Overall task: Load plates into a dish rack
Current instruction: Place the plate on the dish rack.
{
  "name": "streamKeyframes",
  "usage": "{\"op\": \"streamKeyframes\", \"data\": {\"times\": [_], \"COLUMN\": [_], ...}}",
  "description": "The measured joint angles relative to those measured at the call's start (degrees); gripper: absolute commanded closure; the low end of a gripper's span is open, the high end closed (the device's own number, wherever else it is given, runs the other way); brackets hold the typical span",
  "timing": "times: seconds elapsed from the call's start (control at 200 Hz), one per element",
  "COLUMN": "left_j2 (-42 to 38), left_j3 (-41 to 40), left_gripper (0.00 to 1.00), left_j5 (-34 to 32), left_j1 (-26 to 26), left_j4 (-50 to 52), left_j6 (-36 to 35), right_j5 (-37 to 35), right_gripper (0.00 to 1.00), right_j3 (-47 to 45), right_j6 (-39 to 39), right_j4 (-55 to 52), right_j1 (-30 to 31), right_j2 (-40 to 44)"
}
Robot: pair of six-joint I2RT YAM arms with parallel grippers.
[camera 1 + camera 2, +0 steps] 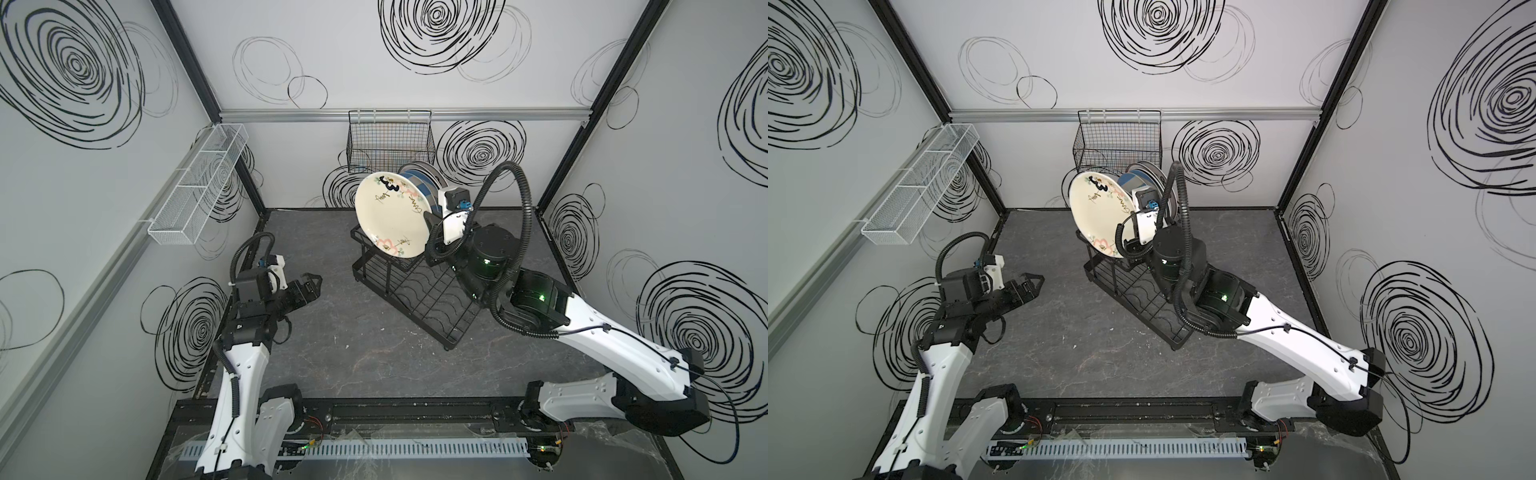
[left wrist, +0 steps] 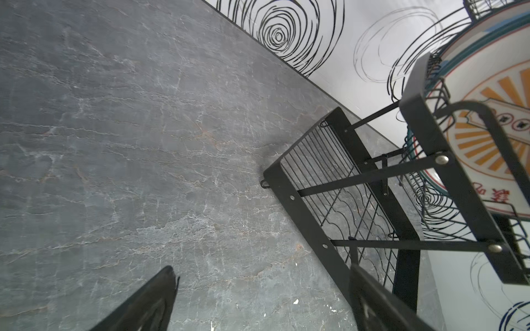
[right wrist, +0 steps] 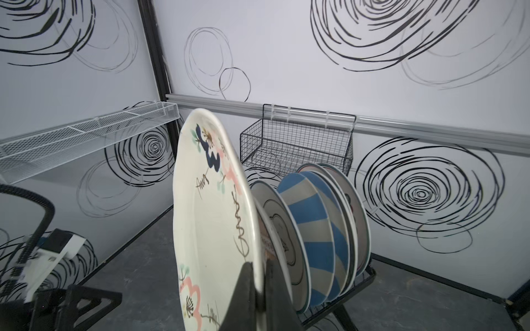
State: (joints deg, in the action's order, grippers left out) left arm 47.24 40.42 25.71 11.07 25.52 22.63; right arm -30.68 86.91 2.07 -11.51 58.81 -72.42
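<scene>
Right fingers (image 3: 253, 282): pinched tight on the rim of the cream plate (image 1: 390, 220), which stands on edge and rises from the grip. Just past these fingers, a row of plates (image 3: 315, 229) stands upright in the upper basket of the dish rack (image 2: 304, 220). The cream plate is at the near end, close beside the next one. Seated in a slot or not: cannot tell. Left fingers (image 1: 309, 284): spread wide, nothing between them, above the desk (image 1: 353, 365). The rack is ahead of them, apart.

marbled grey tabletop (image 1: 340, 370), dish rack (image 1: 428, 300) on it
</scene>
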Motion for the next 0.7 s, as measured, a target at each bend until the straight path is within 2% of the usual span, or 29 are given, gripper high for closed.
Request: {"op": "streamKeyframes", "data": {"times": [0.24,0.7], "left_j2": [-1.9,-1.8], "left_j3": [-3.1,-6.1], "left_gripper": [0.04,0.04], "left_j5": [0.3,0.1], "left_j1": [-1.3,-3.1], "left_j4": [-5.0,-7.7], "left_j6": [0.9,1.4], "right_j5": [0.2,3.3], "right_gripper": [1.00,1.00], "right_j3": [-4.9,-11.0], "right_j6": [-5.2,-10.1], "right_j4": [4.1,8.5], "right_j1": [-5.6,-5.7], "right_j2": [2.1,2.2]}}
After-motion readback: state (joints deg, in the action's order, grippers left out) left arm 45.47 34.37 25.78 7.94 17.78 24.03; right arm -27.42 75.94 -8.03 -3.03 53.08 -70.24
